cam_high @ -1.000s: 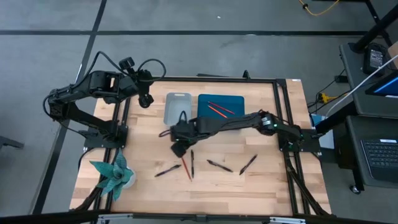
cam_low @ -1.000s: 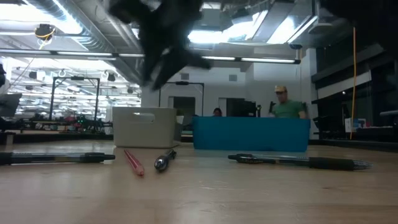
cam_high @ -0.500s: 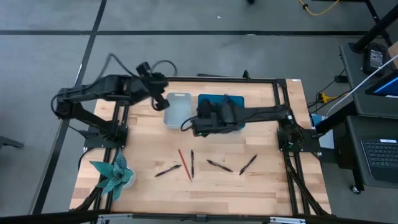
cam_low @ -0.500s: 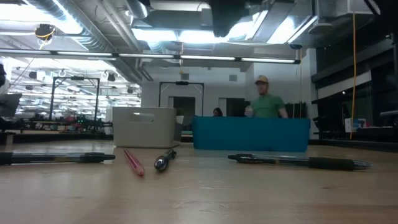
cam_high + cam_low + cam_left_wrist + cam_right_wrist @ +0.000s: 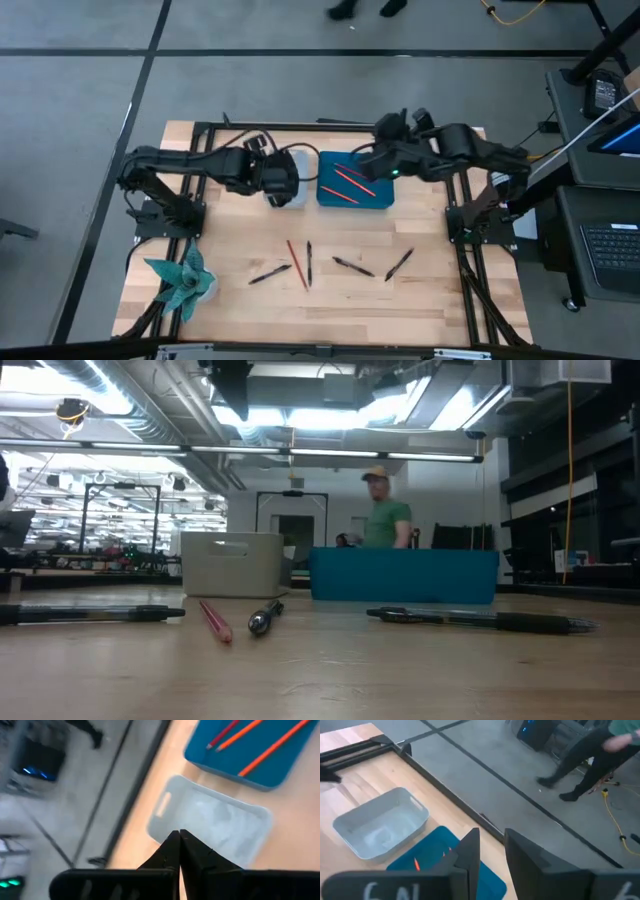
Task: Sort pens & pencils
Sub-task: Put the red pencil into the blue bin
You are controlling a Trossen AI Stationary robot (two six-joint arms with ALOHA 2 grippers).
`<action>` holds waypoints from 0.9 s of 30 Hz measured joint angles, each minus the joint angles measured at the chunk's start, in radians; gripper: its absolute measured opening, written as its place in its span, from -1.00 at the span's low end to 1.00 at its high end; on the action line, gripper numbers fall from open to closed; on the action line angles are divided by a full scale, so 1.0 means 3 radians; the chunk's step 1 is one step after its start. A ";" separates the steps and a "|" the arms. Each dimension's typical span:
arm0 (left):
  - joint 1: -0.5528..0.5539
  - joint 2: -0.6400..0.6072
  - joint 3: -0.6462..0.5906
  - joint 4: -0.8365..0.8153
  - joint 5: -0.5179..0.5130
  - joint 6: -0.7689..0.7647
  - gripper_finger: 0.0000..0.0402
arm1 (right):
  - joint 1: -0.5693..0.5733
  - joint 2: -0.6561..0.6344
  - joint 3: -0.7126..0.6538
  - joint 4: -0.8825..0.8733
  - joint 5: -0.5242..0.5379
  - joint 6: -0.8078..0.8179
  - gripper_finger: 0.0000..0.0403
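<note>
Several black pens (image 5: 353, 266) and one red pencil (image 5: 295, 262) lie flat on the wooden table near its front; they also show in the low view (image 5: 480, 620). A blue tray (image 5: 360, 195) at the back holds red and orange pencils (image 5: 272, 747). A white bin (image 5: 210, 820) stands left of the blue tray. My left gripper (image 5: 179, 839) is shut and empty, above the white bin (image 5: 300, 160). My right gripper (image 5: 492, 851) is open and empty, raised over the blue tray's far right part (image 5: 373, 163).
A teal plant-like object (image 5: 183, 280) sits at the table's front left corner. Black frame rails run along the table's left and right sides. A person in a green shirt (image 5: 385, 520) walks behind the table, beyond the far edge.
My right gripper has risen from the pens at the table's front and gone toward the far edge and right, ending over the blue tray. My left gripper has swung from the far left corner toward the right, over the white bin. The person behind has walked leftward in the low view.
</note>
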 joint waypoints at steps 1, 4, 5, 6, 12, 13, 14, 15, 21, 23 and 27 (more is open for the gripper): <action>-0.0027 0.0002 0.0000 -0.0026 0.0058 -0.0147 -1.00 | 0.0000 -0.0029 -0.0001 0.0002 0.0018 -0.0040 -0.54; -0.0106 0.0000 0.0000 -0.0036 0.0238 -0.0621 -1.00 | 0.0000 -0.0080 -0.0001 0.0002 0.0030 -0.0190 -0.54; -0.0144 0.0000 0.0000 -0.0035 0.0314 -0.0783 -1.00 | -0.0001 -0.0081 -0.0001 0.0003 0.0029 -0.0260 -0.54; -0.0182 0.0000 0.0000 -0.0035 0.0398 -0.0933 -1.00 | -0.0003 -0.0078 -0.0001 0.0003 0.0023 -0.0340 -0.54; -0.0500 0.0000 0.0000 -0.0034 0.0652 -0.1943 -1.00 | -0.0003 -0.0074 -0.0005 0.0005 0.0010 -0.0713 -0.54; -0.0548 0.0000 0.0000 -0.0034 0.0653 -0.2129 -1.00 | -0.0003 -0.0074 -0.0005 0.0006 0.0007 -0.0757 -0.54; -0.0596 0.0000 0.0000 -0.0034 0.0651 -0.2307 -1.00 | -0.0003 -0.0074 -0.0005 0.0005 0.0000 -0.0805 -0.54; -0.0646 0.0000 0.0000 -0.0034 0.0651 -0.2465 -1.00 | -0.0003 -0.0074 -0.0005 0.0006 -0.0019 -0.0867 -0.54; -0.0879 0.0143 0.0003 -0.0014 0.0653 -0.3336 -1.00 | -0.0003 -0.0074 -0.0005 0.0006 -0.0164 -0.1083 -0.54; -0.0922 0.0246 0.0003 0.0009 0.0660 -0.3585 -1.00 | -0.0003 -0.0074 -0.0005 0.0006 -0.0168 -0.1156 -0.54; -0.0960 0.0493 0.0003 0.0031 0.0936 -0.3989 -1.00 | -0.0003 -0.0074 -0.0005 0.0006 -0.0168 -0.1289 -0.54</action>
